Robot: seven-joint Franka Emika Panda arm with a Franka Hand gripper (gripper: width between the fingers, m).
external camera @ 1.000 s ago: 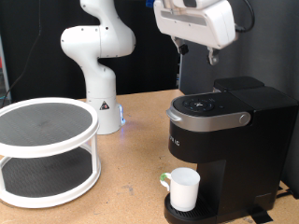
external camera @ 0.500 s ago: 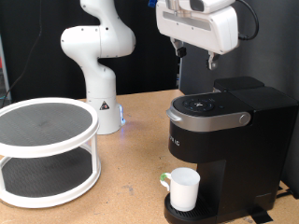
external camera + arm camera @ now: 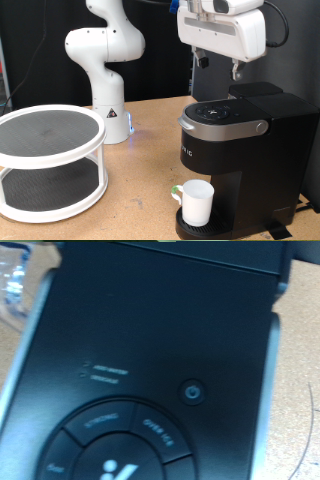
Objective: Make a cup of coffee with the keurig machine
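The keurig machine (image 3: 243, 150) stands at the exterior view's right, black, with its silver-grey lid handle (image 3: 226, 127) down. The white cup (image 3: 196, 203) sits on the machine's drip tray, under the spout, handle toward the exterior view's left. My gripper (image 3: 217, 67) hangs above the machine's top, apart from it, open with nothing between its fingers (image 3: 237, 70). The wrist view looks down on the keurig machine (image 3: 160, 330): its glossy button panel (image 3: 120, 445) and round power button (image 3: 192, 391). No finger shows in that view.
A white two-tier round shelf (image 3: 50, 160) stands at the exterior view's left on the wooden table (image 3: 140, 190). The white robot arm base (image 3: 106, 75) rises behind it, left of the machine. A dark backdrop closes the back.
My gripper has shifted toward the exterior view's right and slightly down, staying above the machine. The cup and the machine have not moved.
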